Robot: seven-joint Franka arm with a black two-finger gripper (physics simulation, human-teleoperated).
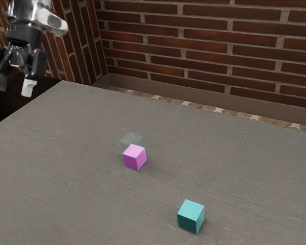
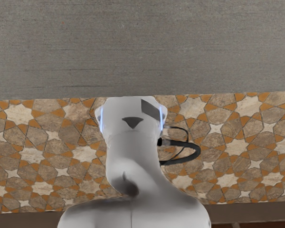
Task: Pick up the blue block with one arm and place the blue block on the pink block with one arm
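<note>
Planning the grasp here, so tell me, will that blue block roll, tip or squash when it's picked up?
Probably none. The blue block is a flat-faced cube sitting squarely on the table, so it should slide rather than roll. Its crisp edges suggest it's rigid.

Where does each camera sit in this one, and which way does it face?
Exterior view: beside the arm, above the grey table, facing the brick wall, pink cube and blue cube; the black two-finger gripper hangs open upper left.
Wrist view: on the hand, looking back over the table's edge at the star-patterned tile floor; the arm's white links show.
Both show the grey table.
</note>
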